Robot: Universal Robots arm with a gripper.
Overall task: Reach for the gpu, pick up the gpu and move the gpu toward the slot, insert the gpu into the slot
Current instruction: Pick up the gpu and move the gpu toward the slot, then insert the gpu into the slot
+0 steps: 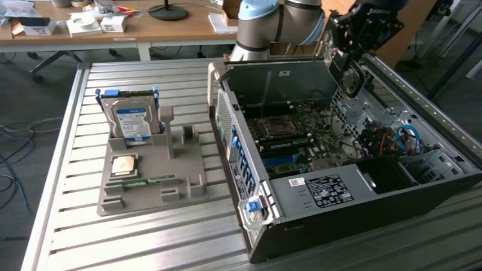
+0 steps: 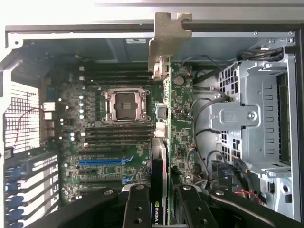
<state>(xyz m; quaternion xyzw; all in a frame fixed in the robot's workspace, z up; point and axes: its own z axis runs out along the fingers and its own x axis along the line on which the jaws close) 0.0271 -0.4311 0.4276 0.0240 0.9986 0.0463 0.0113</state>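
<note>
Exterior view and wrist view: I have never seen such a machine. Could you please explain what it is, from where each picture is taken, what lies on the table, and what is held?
The machine is a robot arm with two jaws at its end. The exterior view comes from a camera standing apart from the arm and looks over a metal table. The wrist view comes from a camera on the arm's wrist and looks past the jaws into an open computer case.

On the table, at the exterior view's left, a grey holder carries a hard drive, a processor chip and a memory stick. At the right lies the case, with its green motherboard exposed.

The jaws are closed on the gpu, a card with a silver bracket, held on edge above the motherboard.
</note>
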